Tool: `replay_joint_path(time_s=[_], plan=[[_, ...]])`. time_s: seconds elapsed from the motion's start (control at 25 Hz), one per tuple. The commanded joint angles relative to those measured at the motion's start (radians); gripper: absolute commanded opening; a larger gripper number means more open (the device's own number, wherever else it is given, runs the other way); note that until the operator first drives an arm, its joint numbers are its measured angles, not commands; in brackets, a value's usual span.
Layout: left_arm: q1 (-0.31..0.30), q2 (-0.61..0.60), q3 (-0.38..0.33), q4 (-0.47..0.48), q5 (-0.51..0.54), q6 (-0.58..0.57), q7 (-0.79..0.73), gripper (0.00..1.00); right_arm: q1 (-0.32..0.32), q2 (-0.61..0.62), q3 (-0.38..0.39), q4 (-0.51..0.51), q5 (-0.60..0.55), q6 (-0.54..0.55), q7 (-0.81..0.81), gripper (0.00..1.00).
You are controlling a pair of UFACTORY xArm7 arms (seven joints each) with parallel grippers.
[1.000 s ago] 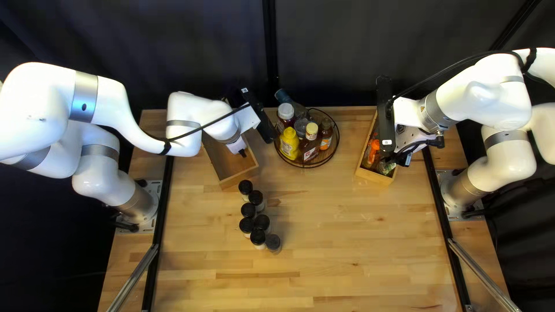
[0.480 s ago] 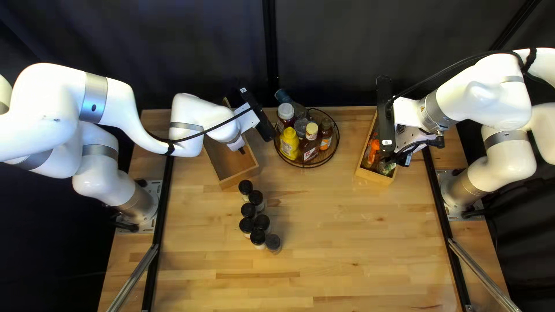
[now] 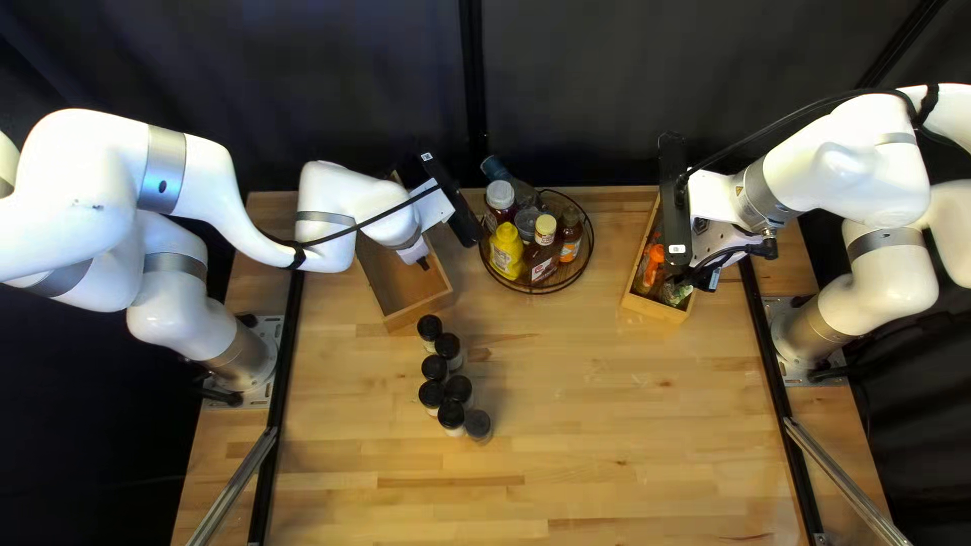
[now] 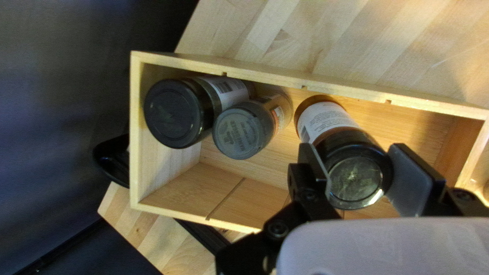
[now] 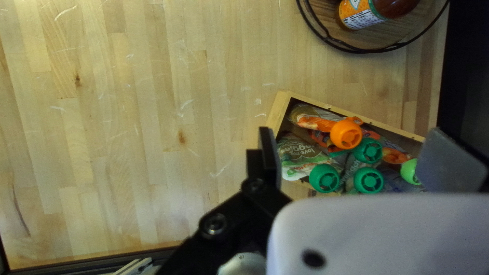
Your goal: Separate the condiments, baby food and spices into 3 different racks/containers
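The wooden surface (image 3: 607, 435) is flanked by the left arm (image 3: 81, 202) and the right arm (image 3: 860, 182), both reached over its far half. The left box (image 3: 415, 315) is set at the far left, the round rack (image 3: 541, 291) at the far middle, and the right box (image 3: 655, 308) at the far right.

The left gripper (image 3: 422, 265) is lowered over the left box; its jaws are closed partway, and a black-capped jar (image 4: 354, 178) is held between them, tilted inside the box. The right gripper (image 3: 705, 278) is held over the right box with its jaws spread wide, and nothing is grasped.

In the rack, bottles are crowded together, among them a yellow bottle (image 3: 505, 251) at the near left and a brown bottle (image 3: 570, 235) at the right. The right box is filled with food pouches (image 5: 305, 158), topped by orange and green caps.

Two more jars (image 4: 175, 112) are leaned side by side toward the left box's far end. Seven dark-capped spice jars (image 3: 451, 415) are clustered on the surface, just nearer than that box.
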Motion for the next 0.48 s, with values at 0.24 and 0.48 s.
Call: replay_joint_path(time_s=[0.24,0.48], plan=[[-0.005,0.039,0.0,0.027,-0.018,0.006,0.001,1.0,0.0,0.0,0.0,0.0,0.0,0.0,0.0,1.0],[-0.047,-0.015,-0.031,0.051,-0.072,0.082,0.027,1.0,0.0,0.0,0.0,0.0,0.0,0.0,0.0,1.0]])
